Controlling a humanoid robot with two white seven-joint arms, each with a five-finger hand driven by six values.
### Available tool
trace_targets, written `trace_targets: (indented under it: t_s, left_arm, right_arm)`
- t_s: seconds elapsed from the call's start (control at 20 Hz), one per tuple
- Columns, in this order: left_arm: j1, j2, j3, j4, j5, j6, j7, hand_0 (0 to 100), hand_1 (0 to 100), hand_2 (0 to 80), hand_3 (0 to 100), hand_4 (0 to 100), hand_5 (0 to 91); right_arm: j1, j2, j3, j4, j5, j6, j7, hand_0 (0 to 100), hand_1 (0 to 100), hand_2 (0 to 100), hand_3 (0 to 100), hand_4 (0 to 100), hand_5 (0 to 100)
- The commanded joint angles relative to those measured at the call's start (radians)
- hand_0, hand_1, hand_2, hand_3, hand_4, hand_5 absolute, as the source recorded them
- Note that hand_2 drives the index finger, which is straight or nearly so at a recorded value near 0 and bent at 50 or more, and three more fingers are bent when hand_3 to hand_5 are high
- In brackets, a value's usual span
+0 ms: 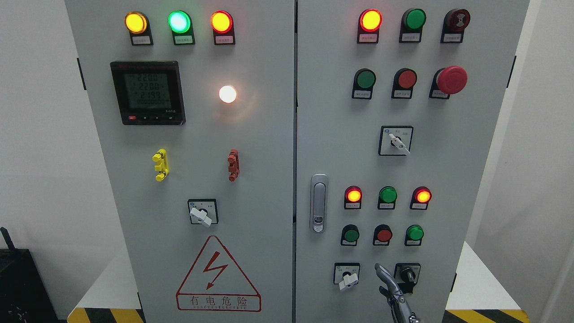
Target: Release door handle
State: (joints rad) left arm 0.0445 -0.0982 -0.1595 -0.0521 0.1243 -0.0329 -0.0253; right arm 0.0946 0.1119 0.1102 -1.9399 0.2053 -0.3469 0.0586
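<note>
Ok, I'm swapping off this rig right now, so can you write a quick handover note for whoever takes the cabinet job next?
Right hand: fingers only visible at the bottom edge, low on the right door near the black rotary switch; holds nothing, open.
Left hand: out of view.
Silver vertical door handle: flush on the right door of the grey electrical cabinet, untouched; doors look closed.
Done: handle released.
Left: nothing visible, holding still.

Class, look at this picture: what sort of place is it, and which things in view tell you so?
Probably an industrial electrical or plant room: a grey two-door control cabinet with lit indicator lamps, a red emergency-stop button and an electric-shock warning sign.
</note>
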Motion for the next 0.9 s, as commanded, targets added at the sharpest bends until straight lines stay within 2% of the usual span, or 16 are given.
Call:
trace_targets:
  t_s: [0.0, 0.65, 0.7, 0.75, 0.8, 0.85]
  left_arm:
    - [0.000, 0.000, 0.000, 0.000, 0.000, 0.004, -0.001, 0, 0, 3.3, 17, 13, 0.0]
    - [0.000, 0.000, 0.000, 0.000, 0.000, 0.004, -0.001, 0, 0, 3.3, 17, 13, 0.0]
    - [0.000, 0.000, 0.000, 0.001, 0.000, 0.005, -0.001, 0, 0, 3.3, 18, 13, 0.0]
    - [0.000, 0.000, 0.000, 0.000, 0.000, 0.005, -0.001, 0, 0, 3.3, 18, 13, 0.0]
    - [0.000, 0.000, 0.000, 0.000, 0.000, 0.005, -0.001, 0, 0, 3.3, 18, 13, 0.0]
    - [0.000, 0.000, 0.000, 0.000, 0.000, 0.004, -0.001, 0, 0, 3.2, 18, 13, 0.0]
  right_arm:
    - [-0.003, 0.000, -0.001, -0.001, 0.000, 0.000, 0.001, 35, 9, 0, 0, 0, 0]
    - [-0.004, 0.000, 0.005, -0.008, 0.008, 0.005, 0.001, 35, 9, 0, 0, 0, 0]
    - [-0.009, 0.000, 0.003, -0.014, 0.017, 0.005, 0.001, 34, 11, 0, 0, 12, 0]
    - [-0.010, 0.000, -0.001, -0.017, 0.041, 0.006, -0.005, 33, 12, 0, 0, 12, 0]
    - [-0.015, 0.002, -0.001, -0.017, 0.078, 0.008, -0.022, 33, 13, 0, 0, 17, 0]
    - [-0.022, 0.000, -0.003, -0.020, 0.121, 0.011, -0.051, 33, 16, 0, 8, 22, 0]
